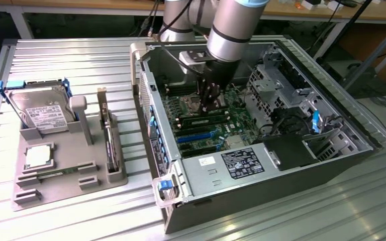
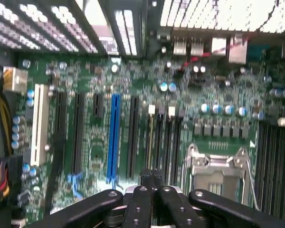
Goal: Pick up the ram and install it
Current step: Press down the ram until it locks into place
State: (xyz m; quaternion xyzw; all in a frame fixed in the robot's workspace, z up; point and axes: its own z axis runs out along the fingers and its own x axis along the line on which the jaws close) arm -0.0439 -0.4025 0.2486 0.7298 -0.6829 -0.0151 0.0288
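Inside the open computer case (image 1: 273,150), the gripper (image 1: 210,103) is lowered over the motherboard (image 1: 206,128). Its fingers (image 2: 152,178) are pressed together, nothing held between them. One ram stick (image 1: 203,122) is seated in a slot just below the fingertips. Another is seen lying on the grey parts tray (image 1: 66,170) well apart.

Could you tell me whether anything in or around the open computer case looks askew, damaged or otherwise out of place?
Nothing stands out. The gripper is down inside the computer case over the motherboard, whose processor socket sits empty. On the grey tray, the hard drive, processor chip and expansion card sit in their holders.
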